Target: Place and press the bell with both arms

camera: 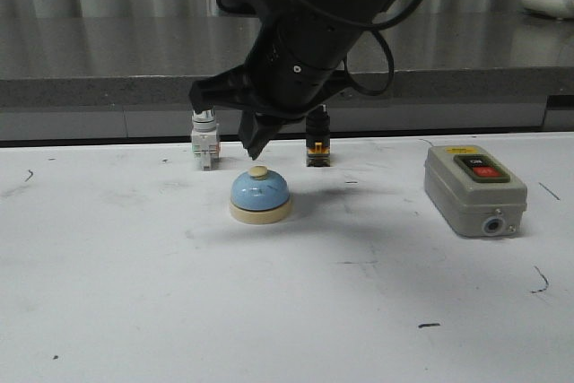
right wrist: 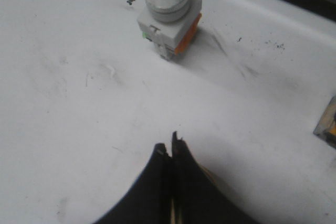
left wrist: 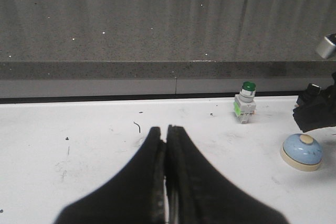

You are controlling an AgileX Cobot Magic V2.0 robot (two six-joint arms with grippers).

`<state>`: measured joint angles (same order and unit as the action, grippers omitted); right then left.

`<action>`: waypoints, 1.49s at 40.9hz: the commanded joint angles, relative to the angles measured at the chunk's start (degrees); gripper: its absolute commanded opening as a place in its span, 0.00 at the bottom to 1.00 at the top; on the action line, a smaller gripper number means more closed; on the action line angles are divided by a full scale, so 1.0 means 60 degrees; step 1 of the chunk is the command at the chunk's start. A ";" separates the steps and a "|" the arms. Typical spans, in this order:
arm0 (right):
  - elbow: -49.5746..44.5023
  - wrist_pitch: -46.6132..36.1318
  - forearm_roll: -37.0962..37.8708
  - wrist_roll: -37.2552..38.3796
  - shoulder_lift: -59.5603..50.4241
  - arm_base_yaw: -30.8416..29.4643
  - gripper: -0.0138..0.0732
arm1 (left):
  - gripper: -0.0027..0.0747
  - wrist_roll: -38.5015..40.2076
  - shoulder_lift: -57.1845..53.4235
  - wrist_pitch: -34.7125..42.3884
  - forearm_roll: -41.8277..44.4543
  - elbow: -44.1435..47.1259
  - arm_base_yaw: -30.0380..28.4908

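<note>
Hovering my right gripper (camera: 256,148) over the small light-blue dome bell with its cream base and cream top button (camera: 260,196), jaws clenched tight together and grasping nothing. The pointed tip hangs right above the button, a sliver of gap showing between them in the front view, though I cannot tell for sure whether they touch. The bell stands upright on the white scuffed table (camera: 287,311), directly below my right jaws.

Beyond my right fingertips (right wrist: 171,157) stands the small push button with a green cap on a grey block (right wrist: 169,17), near but apart from them. Off to one side of that gripper, and just behind the bell, sits a black-capped push button with an orange body (camera: 317,143). Well apart on that same side lies the grey switch box with a red button (camera: 473,189).

My left gripper (left wrist: 166,150) is clenched too, fingers pressed flat against each other, empty, high over bare table. From it the bell (left wrist: 301,152) sits well off to one side, with the bulky black end of my right arm (left wrist: 315,111) just above it.
</note>
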<state>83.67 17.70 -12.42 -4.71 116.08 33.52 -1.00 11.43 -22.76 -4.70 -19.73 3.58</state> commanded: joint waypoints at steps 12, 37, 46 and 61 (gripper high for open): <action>0.0327 -0.0537 -0.0043 -0.0062 -0.0430 -0.0014 0.09 | 0.01 0.0076 0.0067 0.0801 -0.0104 -0.0262 0.0013; 0.0327 -0.0522 -0.0043 -0.0062 -0.0461 -0.0014 0.09 | 0.01 0.0076 0.0067 0.0801 -0.0104 -0.0262 0.0013; 0.0327 -0.0654 -0.0043 -0.0062 -0.0725 -0.0014 0.09 | 0.01 0.0076 0.0067 0.0801 -0.0104 -0.0262 0.0013; 0.0327 -0.0281 -0.0043 -0.0062 -0.1390 -0.0014 0.09 | 0.01 0.0076 0.0067 0.0801 -0.0104 -0.0262 0.0013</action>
<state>83.71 18.04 -12.42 -4.71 112.87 33.52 -0.98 11.43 -22.76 -4.70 -19.73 3.58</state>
